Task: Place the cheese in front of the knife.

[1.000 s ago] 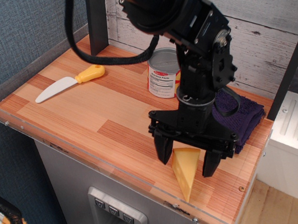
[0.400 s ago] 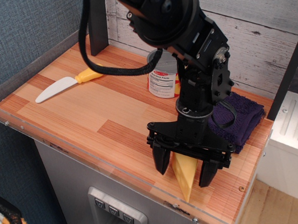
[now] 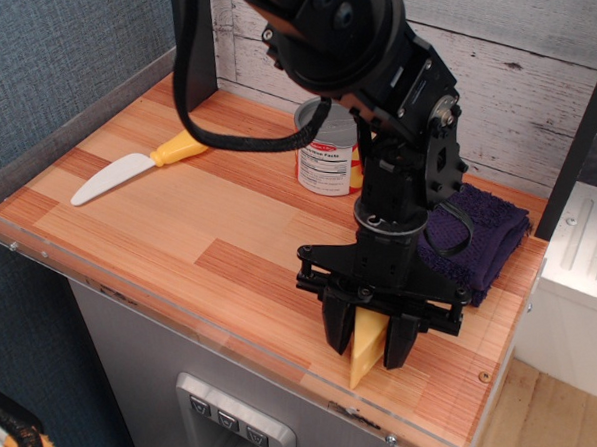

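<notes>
The cheese [image 3: 365, 352] is a yellow-orange wedge lying near the table's front right edge. My black gripper [image 3: 369, 343] points straight down over it, and its two fingers are shut on the wedge's sides. The cheese still rests on the wood. The knife [image 3: 139, 165], with a white blade and a yellow handle, lies far off at the back left of the table; part of its handle is behind the black cable.
A tin can [image 3: 329, 151] with a red and white label stands behind the arm. A dark purple towel [image 3: 476, 228] lies at the right. A clear plastic lip [image 3: 174, 302] runs along the table's front and right edges. A black post stands at the back left.
The gripper has come down over the cheese and its fingers have closed in from wide open onto the wedge's sides. The knife, can and towel have not moved.
</notes>
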Controlling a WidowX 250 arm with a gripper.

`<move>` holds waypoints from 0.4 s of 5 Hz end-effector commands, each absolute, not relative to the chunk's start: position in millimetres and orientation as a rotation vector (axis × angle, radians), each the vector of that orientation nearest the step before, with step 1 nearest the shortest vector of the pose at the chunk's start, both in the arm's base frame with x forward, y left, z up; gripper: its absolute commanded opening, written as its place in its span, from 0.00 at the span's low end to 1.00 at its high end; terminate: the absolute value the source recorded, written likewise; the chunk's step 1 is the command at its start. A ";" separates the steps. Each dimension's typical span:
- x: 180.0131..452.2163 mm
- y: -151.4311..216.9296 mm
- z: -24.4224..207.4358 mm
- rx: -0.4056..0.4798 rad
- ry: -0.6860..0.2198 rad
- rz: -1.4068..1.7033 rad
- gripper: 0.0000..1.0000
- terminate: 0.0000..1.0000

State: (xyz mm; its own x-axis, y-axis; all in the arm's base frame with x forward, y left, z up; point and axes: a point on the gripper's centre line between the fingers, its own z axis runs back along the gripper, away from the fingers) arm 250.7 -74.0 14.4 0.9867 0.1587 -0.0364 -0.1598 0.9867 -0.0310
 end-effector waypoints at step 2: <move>259.0 -38.1 53.4 -0.098 -0.062 0.244 0.00 0.00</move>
State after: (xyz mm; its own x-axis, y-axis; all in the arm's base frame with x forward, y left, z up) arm 255.3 -34.9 40.5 0.9653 0.2609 0.0132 -0.2586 0.9614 -0.0939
